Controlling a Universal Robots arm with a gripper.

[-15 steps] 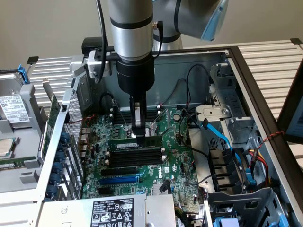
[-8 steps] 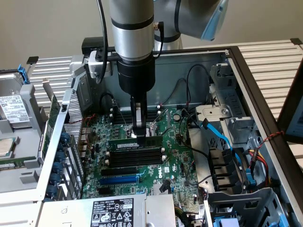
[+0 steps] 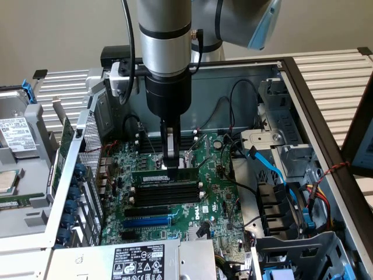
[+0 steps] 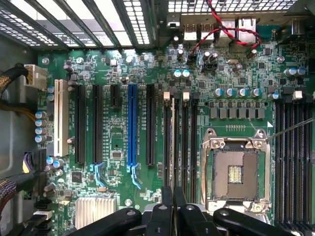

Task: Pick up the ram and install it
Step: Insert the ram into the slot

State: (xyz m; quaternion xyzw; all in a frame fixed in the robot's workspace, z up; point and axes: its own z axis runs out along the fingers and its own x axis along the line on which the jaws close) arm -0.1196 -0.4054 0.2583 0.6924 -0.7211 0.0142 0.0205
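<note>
Clamping gripper (image 4: pixel 173 191) together on ram (image 3: pixel 154 177) top edge, holding stick upright & lined up lengthwise w/ mem slot on mobo (image 3: pixel 214 195). Sitting just beside empty slots (image 3: pixel 166 195), apart from blue PCIe slot (image 3: pixel 145 221). Seating depth: not showing.

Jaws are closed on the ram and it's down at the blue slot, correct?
Not quite. The jaws are closed on the ram, but it is not at the blue slot. The exterior view shows it at the black memory slots, on the side nearer the blue one, with empty black slots between them.
</note>
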